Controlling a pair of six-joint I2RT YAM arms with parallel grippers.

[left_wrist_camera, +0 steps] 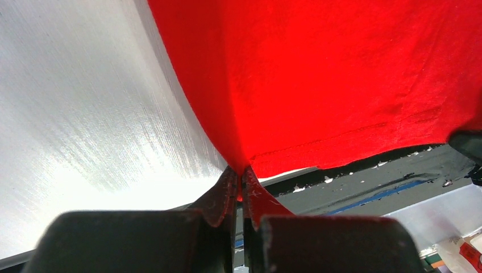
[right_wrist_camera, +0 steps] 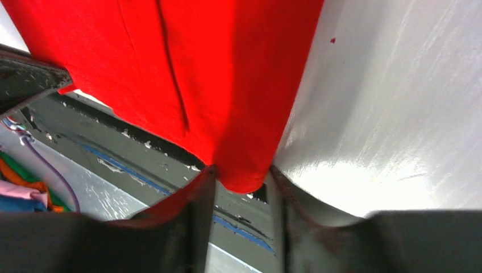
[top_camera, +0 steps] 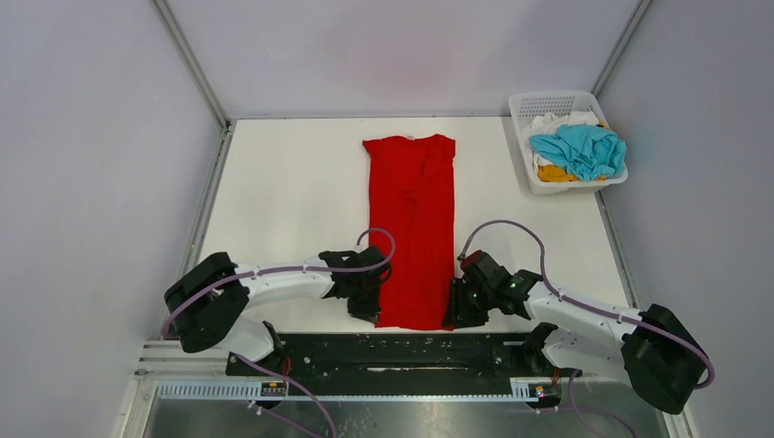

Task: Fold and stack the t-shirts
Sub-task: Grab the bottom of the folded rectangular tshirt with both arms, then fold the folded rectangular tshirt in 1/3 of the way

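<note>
The red t-shirt (top_camera: 413, 228) looks folded lengthwise only, with the left gripper (left_wrist_camera: 241, 183) clamping one hem corner, the right gripper (right_wrist_camera: 241, 181) straddling the other corner unclosed, and the other t-shirts (top_camera: 577, 151) heaped in the basket (top_camera: 524, 151).

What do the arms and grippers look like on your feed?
The left arm and right arm have white links between bulky black joint housings. A thin purple cable runs along each. The left gripper and right gripper are black, with dark tapered fingers.

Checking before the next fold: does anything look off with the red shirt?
Slightly uneven: the left gripper is shut on one near corner of the red t-shirt, while the right gripper only straddles the other corner, jaws apart.
</note>
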